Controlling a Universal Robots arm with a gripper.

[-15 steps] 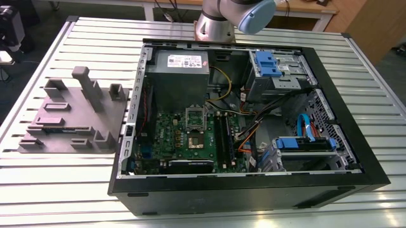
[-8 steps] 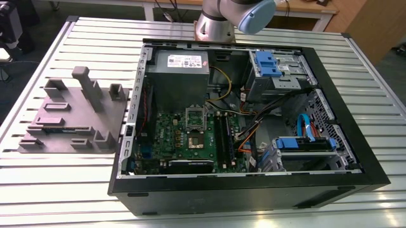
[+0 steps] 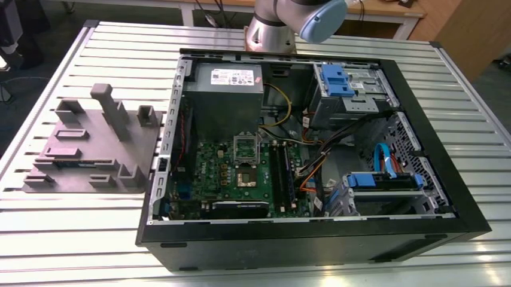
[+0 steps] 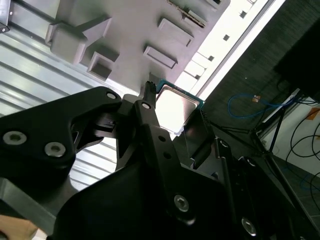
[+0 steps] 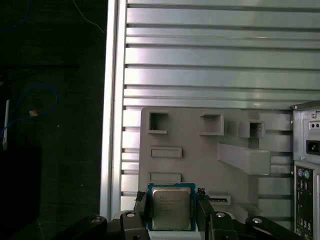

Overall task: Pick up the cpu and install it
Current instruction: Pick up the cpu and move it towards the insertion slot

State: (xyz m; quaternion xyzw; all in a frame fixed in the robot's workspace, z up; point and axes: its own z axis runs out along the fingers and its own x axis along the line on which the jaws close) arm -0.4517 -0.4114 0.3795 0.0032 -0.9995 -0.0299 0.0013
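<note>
The cpu (image 5: 171,209), a flat square chip with a shiny metal top and a thin blue-green edge, sits between my gripper's (image 5: 171,196) two black fingers (image 5: 141,210). The gripper is shut on its opposite edges. In the second wrist view the cpu (image 4: 175,106) shines brightly in the same grip of the gripper (image 4: 175,114). Far below it lies the grey fixture block (image 5: 210,150). In the exterior view the open socket (image 3: 245,177) shows on the green motherboard, with its metal frame (image 3: 244,146) tilted up behind it.
The open black computer case (image 3: 447,197) stands on the slatted metal table (image 3: 80,239), with the fixture block (image 3: 92,149) at the exterior view's left of it. Cables, drive cages and a power supply (image 3: 227,78) crowd the case. The arm's base joint (image 3: 283,24) stands behind the case.
</note>
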